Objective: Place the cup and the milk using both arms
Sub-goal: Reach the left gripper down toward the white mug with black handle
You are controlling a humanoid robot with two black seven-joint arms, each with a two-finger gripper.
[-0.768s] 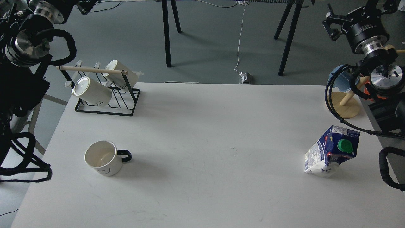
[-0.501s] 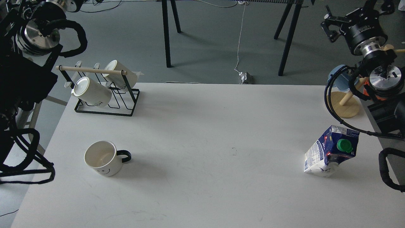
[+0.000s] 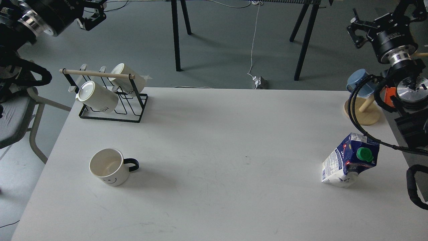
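A white cup (image 3: 107, 167) with a black handle and a smiley face stands upright at the table's front left. A blue and white milk carton (image 3: 347, 160) with a green cap stands at the front right, dented and upright. My left gripper (image 3: 93, 15) is high at the top left, far behind the cup, with its fingers apart and empty. My right gripper (image 3: 355, 30) is high at the top right, far behind the carton, with its fingers apart and empty.
A black wire rack (image 3: 133, 110) with a wooden bar holds two white mugs at the back left. A wooden stand (image 3: 362, 115) with a blue cup is at the back right. A grey chair (image 3: 15, 115) stands left of the white table (image 3: 214, 140).
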